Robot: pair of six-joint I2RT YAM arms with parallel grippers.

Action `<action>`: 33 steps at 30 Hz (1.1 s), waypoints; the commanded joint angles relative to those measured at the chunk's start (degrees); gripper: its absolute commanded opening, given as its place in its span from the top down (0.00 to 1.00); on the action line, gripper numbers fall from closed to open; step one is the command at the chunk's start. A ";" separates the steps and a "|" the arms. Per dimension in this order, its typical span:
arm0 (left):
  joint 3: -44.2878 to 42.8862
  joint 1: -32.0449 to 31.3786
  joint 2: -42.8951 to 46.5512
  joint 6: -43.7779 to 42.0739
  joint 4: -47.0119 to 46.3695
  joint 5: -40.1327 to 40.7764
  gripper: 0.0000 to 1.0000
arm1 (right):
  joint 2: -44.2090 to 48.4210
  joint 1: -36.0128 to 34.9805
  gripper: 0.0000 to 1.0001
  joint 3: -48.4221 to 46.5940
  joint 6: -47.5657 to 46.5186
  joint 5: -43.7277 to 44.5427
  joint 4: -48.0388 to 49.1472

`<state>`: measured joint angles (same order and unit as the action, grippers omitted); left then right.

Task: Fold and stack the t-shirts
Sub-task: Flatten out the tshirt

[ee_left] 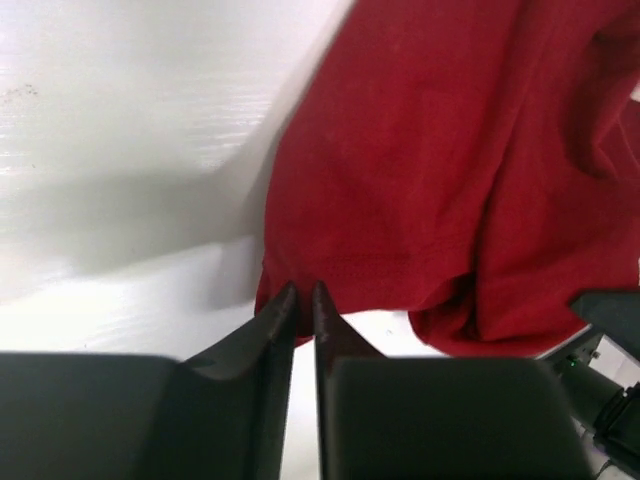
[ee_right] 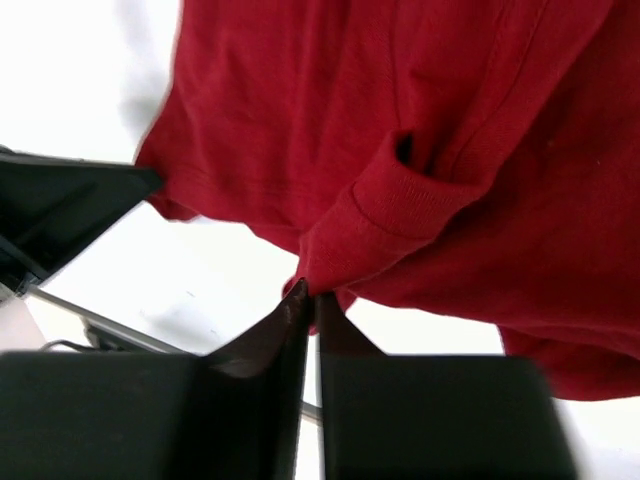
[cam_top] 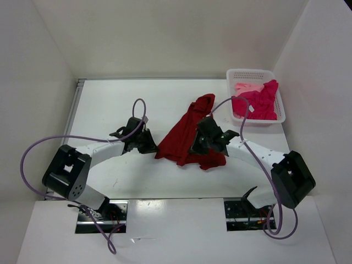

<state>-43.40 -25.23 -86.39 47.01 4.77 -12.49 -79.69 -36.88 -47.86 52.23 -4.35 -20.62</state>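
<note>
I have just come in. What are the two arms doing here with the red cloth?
Both arms are handling one dark red t-shirt. The left gripper pinches its edge and the right gripper pinches a sleeve hem, so the shirt hangs crumpled between them over the table, not yet folded. A magenta-pink shirt and a pale pink shirt lie in the white basket at the far right. No folded stack is visible.

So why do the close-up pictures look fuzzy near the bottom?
Left wrist: left end effector blurred, too near the lens; table glares white. Right wrist: right end effector equally soft, dark red t-shirt sharp. Top external: evenly lit, crisp.
</note>
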 commanded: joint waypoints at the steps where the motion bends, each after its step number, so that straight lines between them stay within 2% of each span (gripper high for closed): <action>1: -2.07 -0.25 5.71 0.89 0.71 0.48 0.89 | 1.98 -0.47 1.00 -5.04 -2.00 2.88 -0.92; 4: -6.43 0.49 11.73 0.31 5.72 5.15 0.96 | 4.55 -0.47 1.00 -9.93 -3.49 5.19 -5.18; 5: -8.35 2.80 15.30 -0.33 7.22 5.82 0.96 | 7.50 -0.47 1.00 -16.07 -4.91 7.67 -7.75; 6: -8.58 3.21 17.00 -0.37 7.88 4.90 0.96 | 7.62 -0.47 1.00 -16.63 -5.75 7.76 -9.05; 8: -12.99 11.74 20.15 -1.49 9.85 1.62 0.97 | 9.02 -0.47 1.00 -27.24 -8.30 9.46 -12.48; 12: -19.52 23.19 22.32 -3.51 13.50 -5.25 0.97 | 8.24 3.17 1.00 -41.05 -11.97 6.21 -16.03; 15: -28.71 28.83 22.32 -5.28 17.60 -6.74 0.97 | 6.49 3.40 1.00 -52.05 -13.89 7.63 -18.28; 18: -41.83 32.66 20.75 -7.01 21.84 -7.17 0.96 | 5.11 3.92 1.00 -64.51 -15.63 7.87 -20.91; 20: -43.95 33.39 19.96 -6.89 22.30 -8.02 0.94 | 4.72 3.92 1.00 -67.73 -16.02 7.63 -21.30; 23: -46.95 35.07 18.68 -5.80 22.91 -11.62 0.93 | 6.07 3.92 1.00 -70.48 -16.02 5.86 -21.83; 25: -46.87 35.17 18.20 -5.89 22.99 -10.99 0.93 | 6.76 3.92 1.00 -69.69 -16.02 5.85 -21.91; 30: -43.47 37.08 15.66 -7.72 22.83 -11.52 0.93 | 9.57 3.92 1.00 -58.73 -14.96 5.06 -19.72; 33: -38.52 38.33 12.13 -7.72 18.53 -14.58 0.93 | 8.06 6.38 1.00 -48.73 -14.88 4.44 -15.66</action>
<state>-86.43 11.46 -70.08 40.71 26.29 -23.55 -69.12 -32.75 -104.28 37.60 0.98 -39.55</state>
